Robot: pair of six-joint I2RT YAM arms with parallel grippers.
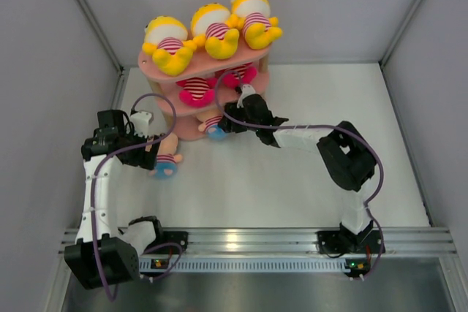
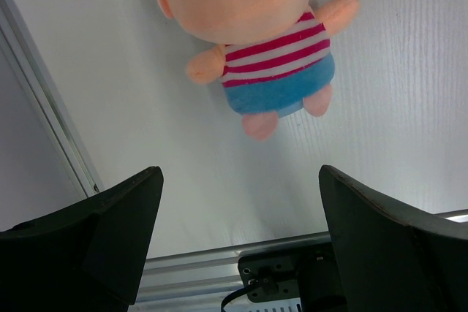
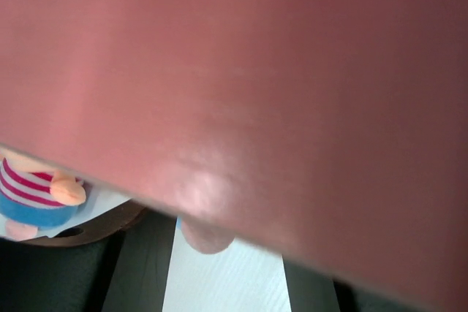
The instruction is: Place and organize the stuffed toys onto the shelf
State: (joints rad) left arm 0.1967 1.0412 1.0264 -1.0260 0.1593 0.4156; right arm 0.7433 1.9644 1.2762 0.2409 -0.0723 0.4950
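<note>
Left pincer (image 2: 241, 173) hangs released over the white counter (image 2: 380, 107), a peach-headed, blue-bottomed striped plush doll (image 2: 274, 63) lying at its 12 o'clock; right pincer (image 1: 228, 125), jaws apart, sits at 5 o'clock of the pink oval-boarded shelf (image 1: 148, 65).

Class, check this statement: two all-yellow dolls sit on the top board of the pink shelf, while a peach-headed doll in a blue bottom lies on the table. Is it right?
Not quite. The top external view shows three yellow dolls on the top board of the pink shelf, not two. The rest stands: the peach-headed doll in a blue bottom does lie on the table.
</note>
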